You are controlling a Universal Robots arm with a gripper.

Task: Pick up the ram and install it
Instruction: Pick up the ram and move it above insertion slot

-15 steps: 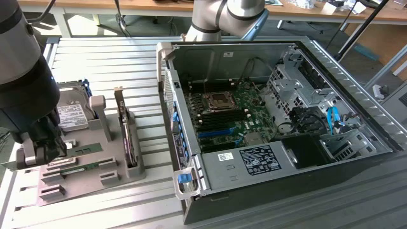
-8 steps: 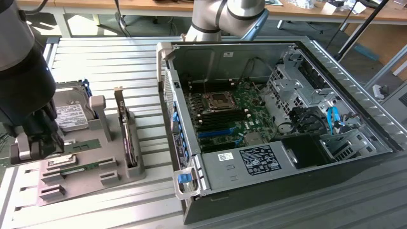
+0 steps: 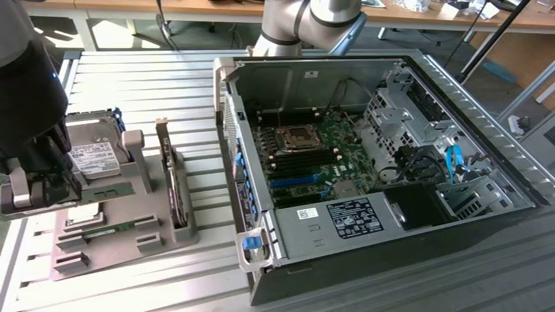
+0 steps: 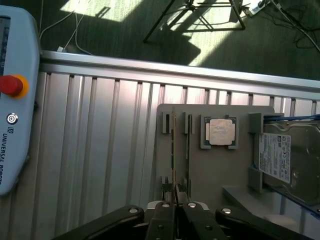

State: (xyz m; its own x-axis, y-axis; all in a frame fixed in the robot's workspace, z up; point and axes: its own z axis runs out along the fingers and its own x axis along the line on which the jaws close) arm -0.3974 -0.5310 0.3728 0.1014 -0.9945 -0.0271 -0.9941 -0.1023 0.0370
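Firstly, bench (image 3: 139, 84): pale, glossy ribbed aluminium slats, lying under the grey holder and everything else.
Computer case (image 3: 303, 78): boxy sheet-metal shell with its side open, on the bench to the exterior view's right of the grey holder. A flat green motherboard (image 3: 323, 151) with a square socket lies inside.
Arm (image 3: 303, 19): smooth grey tube with a rounded joint, beyond the case and well apart from the grey holder.
Grey holder (image 3: 117, 252): matte moulded block with upright tabs and shallow pockets.
Pendant (image 4: 17, 60): rounded pale plastic slab with a red button, off the grey holder, with bare slats between them.
Hard drive (image 3: 91, 159): flat metal slab with a white label, propped in a pocket of the grey holder.
Expansion card (image 3: 171, 182): thin dark board standing on edge along the side of the grey holder nearest the case.
Gripper (image 4: 175, 204): black and angular, with bolted fingers. Its jaws are drawn close and pinch the thin edge of the ram, over the tabbed end of the grey holder.
Ram (image 4: 173, 150): narrow green board, seen edge-on as a fine line in the wrist view. It sits between the jaws, in line with the grey holder's slot tabs. I cannot tell whether it is clear of the slot.
Second stick (image 3: 117, 229): a like green strip, seated between tabs on the grey holder.
Processor chip (image 4: 221, 132): small square with a dull silver top, in a square pocket of the grey holder just beside the slot tabs.
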